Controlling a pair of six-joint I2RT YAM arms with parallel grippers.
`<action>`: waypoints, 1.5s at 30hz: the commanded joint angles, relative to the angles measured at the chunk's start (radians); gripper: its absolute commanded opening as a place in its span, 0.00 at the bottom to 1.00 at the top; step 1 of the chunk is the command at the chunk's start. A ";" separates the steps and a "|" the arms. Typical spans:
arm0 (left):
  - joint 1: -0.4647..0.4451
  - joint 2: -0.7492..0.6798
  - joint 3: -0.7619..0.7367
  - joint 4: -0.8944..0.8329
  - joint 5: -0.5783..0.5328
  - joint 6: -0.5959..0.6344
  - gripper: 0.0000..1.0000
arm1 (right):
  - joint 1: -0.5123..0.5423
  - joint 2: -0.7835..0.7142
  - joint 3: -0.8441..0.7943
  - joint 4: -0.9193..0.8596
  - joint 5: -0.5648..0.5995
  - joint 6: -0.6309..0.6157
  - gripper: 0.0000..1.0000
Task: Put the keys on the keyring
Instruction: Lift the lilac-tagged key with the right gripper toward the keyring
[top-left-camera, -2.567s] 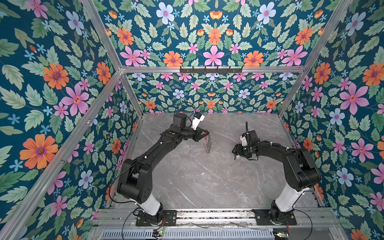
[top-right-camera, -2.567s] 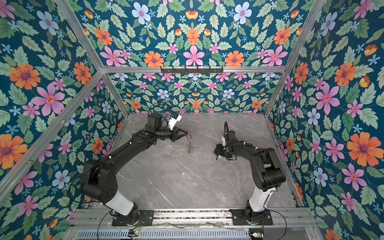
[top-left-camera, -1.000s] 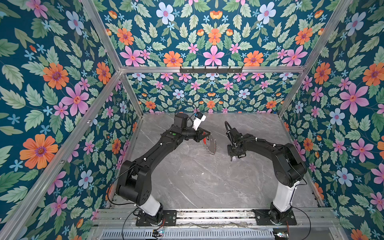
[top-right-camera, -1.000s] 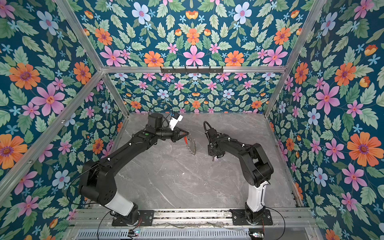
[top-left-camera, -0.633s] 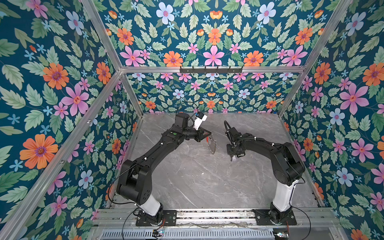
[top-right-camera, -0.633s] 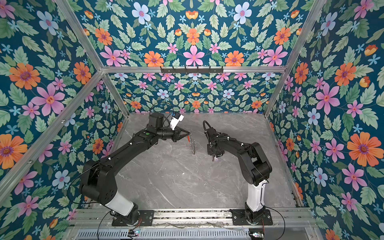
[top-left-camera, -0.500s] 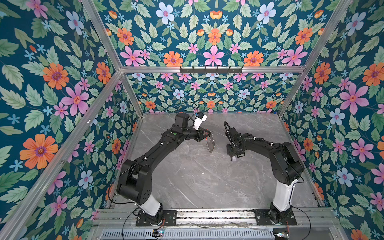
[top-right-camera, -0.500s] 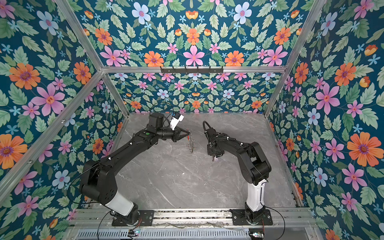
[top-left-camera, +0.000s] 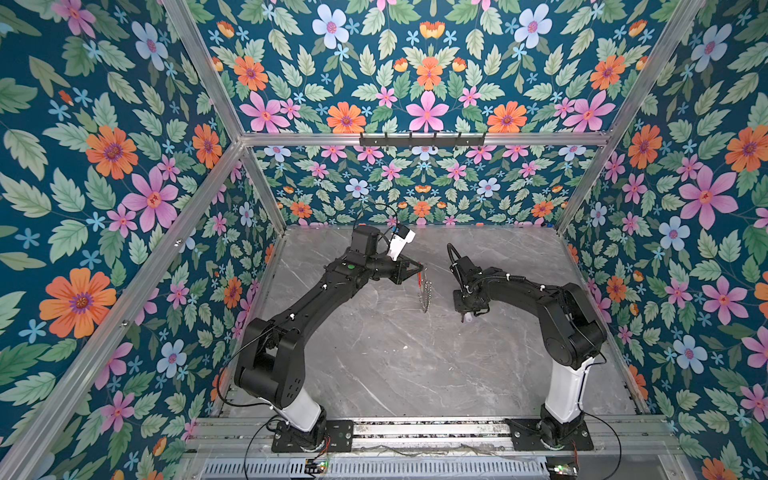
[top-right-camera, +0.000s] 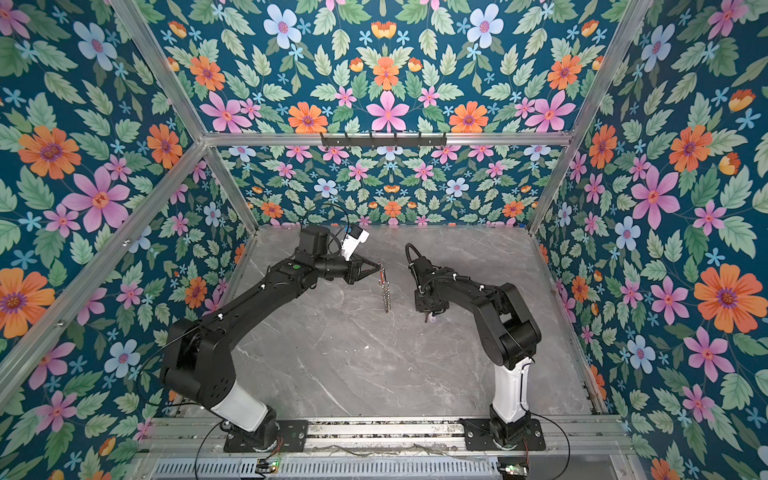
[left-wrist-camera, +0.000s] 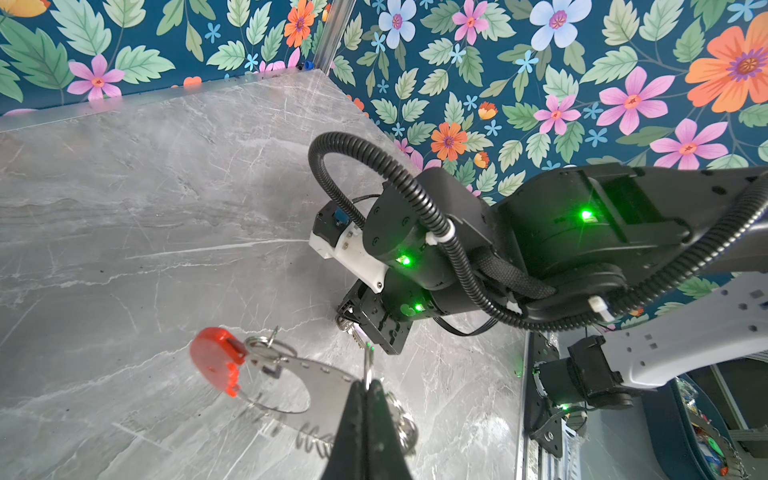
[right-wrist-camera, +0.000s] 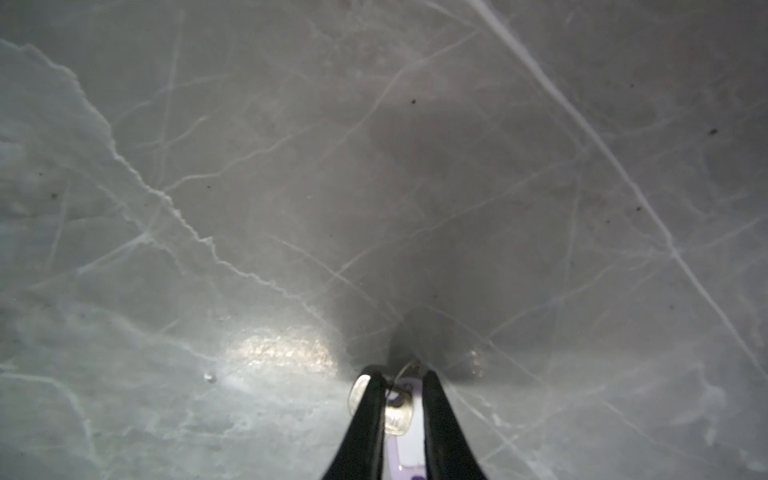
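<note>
Counting up: two black robot arms, one large wire-loop keyring (top-left-camera: 424, 291) (top-right-camera: 385, 291) (left-wrist-camera: 266, 374) with a red curved plastic section (left-wrist-camera: 212, 357) and a row of small silver rings, and one small silver key (right-wrist-camera: 395, 411) with a pale lavender oval tag (right-wrist-camera: 405, 453) (top-left-camera: 468, 318). All over one grey marbled worktop (top-left-camera: 395, 365).

Left gripper (top-left-camera: 419, 268) (top-right-camera: 379, 268) (left-wrist-camera: 366, 384): jaws pressed together, pinching the keyring's wire, the loop dangling edge-on above the middle of the worktop, nearer the far edge.

Right gripper (top-left-camera: 465, 312) (right-wrist-camera: 399, 376): jaws a sliver apart, closing on the key, the tag tucked between the fingers. Key low over the worktop, near the keyring on the side of the right edge, clearly apart from it. Touching the surface or not, impossible to tell.

Against the frame from a couple of seconds back: right gripper and key shifted slightly in toward the keyring, the gap a little smaller. Against a second back: loop turned from face-on to edge-on. Left gripper in the same spot throughout.
</note>
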 joint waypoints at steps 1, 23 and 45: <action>0.001 0.000 0.010 0.008 0.014 0.014 0.00 | 0.000 0.000 0.000 -0.012 0.012 0.008 0.17; 0.000 -0.002 0.013 -0.004 0.009 0.024 0.00 | 0.000 -0.080 -0.071 0.018 0.048 -0.029 0.00; -0.043 -0.025 -0.083 0.344 0.103 0.203 0.00 | -0.079 -0.663 -0.328 0.443 -0.642 -0.253 0.00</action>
